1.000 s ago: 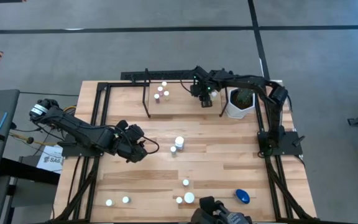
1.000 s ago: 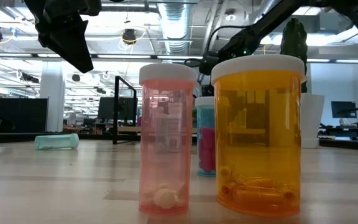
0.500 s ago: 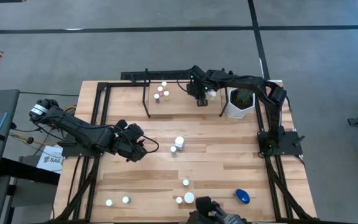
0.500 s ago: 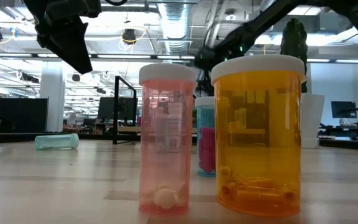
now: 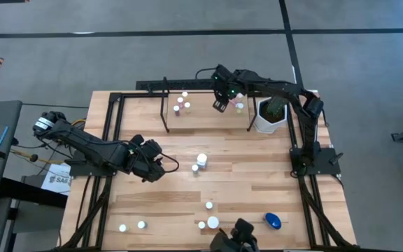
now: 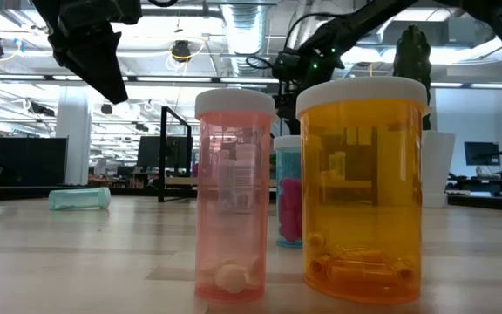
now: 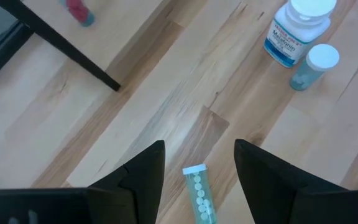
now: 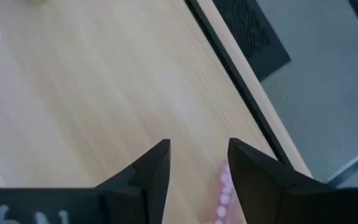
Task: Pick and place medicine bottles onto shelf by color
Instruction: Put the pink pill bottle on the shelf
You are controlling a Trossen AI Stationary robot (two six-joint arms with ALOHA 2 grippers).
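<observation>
Spanning the far edge of the light wooden table (image 5: 257, 189): low black metal-frame shelf with pale wood board (image 5: 205, 106), carrying four small white-capped bottles (image 5: 182, 103) at its left end. Hovering above the board's right part, right gripper (image 5: 220, 105), jaws parted and empty, pink pills just beyond them. Hanging over the table's left-centre, left gripper (image 7: 197, 163), jaws part open, above a teal bottle lying flat (image 7: 199, 190). Standing nearby, white-capped labelled bottle (image 7: 297, 30) beside small teal one (image 7: 312, 65).

left tool (image 5: 161, 165) raised at mid-table, fingers parted | right tool (image 5: 219, 105) raised at rear, fingers parted
</observation>
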